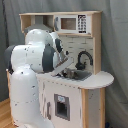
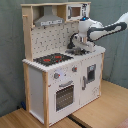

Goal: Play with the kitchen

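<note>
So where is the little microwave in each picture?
First exterior view: the microwave is at the top, middle-right, on the upper shelf above the faucet.
Second exterior view: the microwave is at the top right, beside the hood.
Shared landmark: the black faucet stands below it in both exterior views.

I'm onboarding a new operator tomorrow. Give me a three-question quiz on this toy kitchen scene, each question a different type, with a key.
1. True or false: the hob has red rings.
2. Multiple choice: the gripper is over which part? A) the hob B) the sink C) the oven door
3. Fill in: the microwave sits in the top shelf beside the ____.

Key: 1 true. 2 B. 3 hood.
</note>
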Robot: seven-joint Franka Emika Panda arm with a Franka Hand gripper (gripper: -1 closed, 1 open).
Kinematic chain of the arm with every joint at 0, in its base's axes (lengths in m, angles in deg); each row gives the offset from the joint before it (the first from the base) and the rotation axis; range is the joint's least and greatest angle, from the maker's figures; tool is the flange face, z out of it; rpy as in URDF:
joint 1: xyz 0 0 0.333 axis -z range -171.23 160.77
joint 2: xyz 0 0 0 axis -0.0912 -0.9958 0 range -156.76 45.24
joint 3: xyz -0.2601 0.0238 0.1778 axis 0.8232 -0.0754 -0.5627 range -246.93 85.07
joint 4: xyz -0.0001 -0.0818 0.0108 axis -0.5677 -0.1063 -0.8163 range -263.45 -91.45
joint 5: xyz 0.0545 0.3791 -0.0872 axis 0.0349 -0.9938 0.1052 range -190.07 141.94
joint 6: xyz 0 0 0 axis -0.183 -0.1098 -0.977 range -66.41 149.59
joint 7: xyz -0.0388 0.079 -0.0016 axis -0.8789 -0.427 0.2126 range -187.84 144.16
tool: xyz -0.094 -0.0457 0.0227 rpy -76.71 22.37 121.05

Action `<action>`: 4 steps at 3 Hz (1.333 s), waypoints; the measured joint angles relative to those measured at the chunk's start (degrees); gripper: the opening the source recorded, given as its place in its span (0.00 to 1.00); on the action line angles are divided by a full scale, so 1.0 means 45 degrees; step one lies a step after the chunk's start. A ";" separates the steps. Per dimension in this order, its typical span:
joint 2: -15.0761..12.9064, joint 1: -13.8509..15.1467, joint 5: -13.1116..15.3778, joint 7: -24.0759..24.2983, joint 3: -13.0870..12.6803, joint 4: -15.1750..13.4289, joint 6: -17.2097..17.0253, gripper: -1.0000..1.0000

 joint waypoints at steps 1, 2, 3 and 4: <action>0.0070 0.0025 -0.0027 -0.0034 0.0023 0.0049 0.0105 1.00; 0.0598 0.0180 -0.0269 -0.0295 0.0168 0.0486 0.0538 1.00; 0.0694 -0.0018 -0.0476 -0.0258 -0.0478 0.1500 -0.0001 1.00; 0.0579 -0.0046 -0.0421 -0.0254 -0.0983 0.2401 -0.0822 1.00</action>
